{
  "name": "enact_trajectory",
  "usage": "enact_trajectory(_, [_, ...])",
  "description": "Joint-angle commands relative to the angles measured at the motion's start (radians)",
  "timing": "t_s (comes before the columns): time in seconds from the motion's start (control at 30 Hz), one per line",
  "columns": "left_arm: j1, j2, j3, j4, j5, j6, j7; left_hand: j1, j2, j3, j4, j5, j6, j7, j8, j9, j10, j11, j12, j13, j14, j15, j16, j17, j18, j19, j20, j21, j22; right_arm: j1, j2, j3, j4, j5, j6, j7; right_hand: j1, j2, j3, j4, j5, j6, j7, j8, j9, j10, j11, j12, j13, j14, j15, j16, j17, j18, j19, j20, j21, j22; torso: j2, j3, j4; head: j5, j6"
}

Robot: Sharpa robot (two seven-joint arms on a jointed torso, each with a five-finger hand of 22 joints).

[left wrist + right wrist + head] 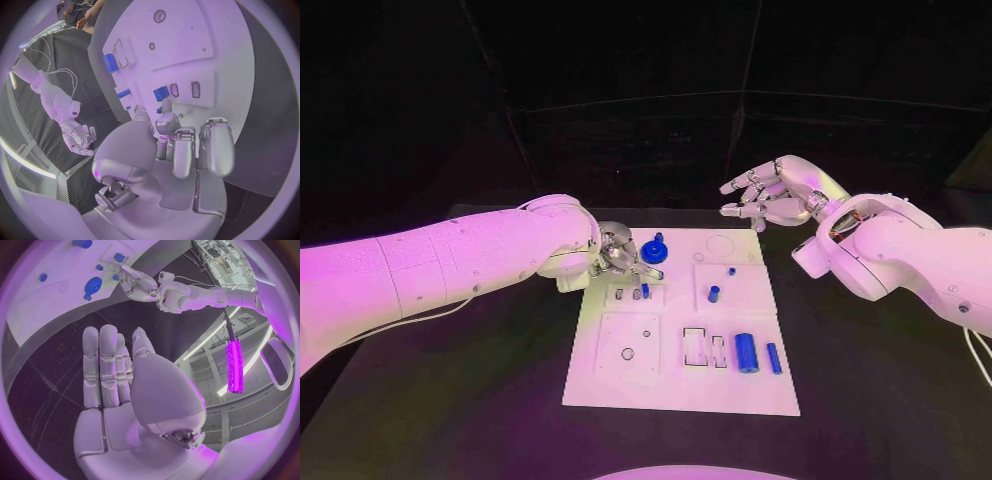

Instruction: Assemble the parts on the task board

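The white task board (610,385) lies in the middle of the table. A round blue part (656,247) sits at its far left corner, also seen from the right wrist (94,286). My left hand (625,258) hovers right beside it, fingers (187,150) curled down toward the board. A bit of blue (159,110) shows by the fingertips; whether it is held I cannot tell. Just past them a blue piece (161,93) stands next to two small slots. My right hand (776,195) hangs above the board's far right corner, fingers (103,365) apart and holding nothing.
Two blue cylinders (747,352) (775,358) lie at the board's near right, beside rectangular recesses (695,345). A short blue peg (714,293) stands mid-board and smaller blue bits (731,270) sit farther back. Black table surrounds the board.
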Motion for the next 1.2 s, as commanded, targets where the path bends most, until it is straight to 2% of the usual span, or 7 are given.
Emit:
enact_trajectory(0.03, [0.002,0.01,0.0,-0.01,-0.038,0.055,-0.04,0.016,0.002,-0.007,0.004,0.001,-0.013,0.0,0.012,0.011,-0.004,-0.002,0.006,0.004,0.105,-0.007,0.003,0.263,-0.01,0.015,-0.009,0.008,0.003,0.003,0.002,0.001,-0.001,0.009,0.008,0.004,0.007,0.004,-0.006,0.0,0.006,0.006,0.002,-0.005,-0.001,0.007,-0.001,-0.005,-0.002,0.007,-0.001,-0.006,0.001,0.013,0.006,-0.001,-0.007,-0.002,0.001,-0.0009,0.0013,-0.001,-0.003])
enact_trajectory(0.47, [0.003,0.043,-0.002,-0.038,-0.049,0.101,-0.049,0.029,0.007,-0.008,0.003,0.001,-0.022,-0.002,0.031,0.033,-0.001,-0.003,0.015,0.013,0.105,-0.008,0.003,0.263,-0.011,0.015,-0.009,0.011,0.009,0.003,0.009,0.0,-0.007,0.009,0.014,-0.002,0.008,0.005,-0.01,0.0,0.017,0.006,0.002,-0.005,-0.001,0.008,-0.001,-0.006,-0.005,0.011,-0.001,-0.012,0.002,0.013,0.01,-0.002,-0.012,-0.006,0.002,-0.0022,0.0007,-0.001,-0.009])
enact_trajectory(0.77, [0.003,0.066,-0.007,-0.06,-0.058,0.119,-0.052,0.054,0.017,0.004,-0.01,0.001,-0.037,-0.001,0.049,0.055,-0.003,-0.002,0.018,0.016,0.105,-0.007,0.003,0.263,-0.012,0.014,-0.008,0.014,0.014,0.003,0.012,0.0,-0.01,0.009,0.016,-0.005,0.012,0.007,-0.015,-0.001,0.033,0.007,0.002,-0.006,-0.001,0.007,-0.001,-0.009,-0.01,0.014,-0.001,-0.021,0.005,0.013,0.013,-0.002,-0.019,-0.01,0.002,-0.0018,0.0011,0.0,-0.013])
enact_trajectory(1.2, [0.003,0.08,-0.008,-0.064,-0.075,0.128,-0.053,0.085,0.026,0.036,-0.035,0.002,-0.053,-0.001,0.07,0.081,-0.003,-0.002,0.023,0.021,0.105,-0.006,0.003,0.263,-0.012,0.013,-0.006,0.016,0.018,0.003,0.019,0.0,-0.021,0.009,0.018,-0.007,0.015,0.008,-0.018,-0.002,0.045,0.007,0.002,-0.006,-0.001,0.005,-0.001,-0.011,-0.013,0.015,-0.001,-0.028,0.006,0.013,0.015,-0.002,-0.025,-0.014,0.002,-0.0013,0.0009,0.0,-0.021])
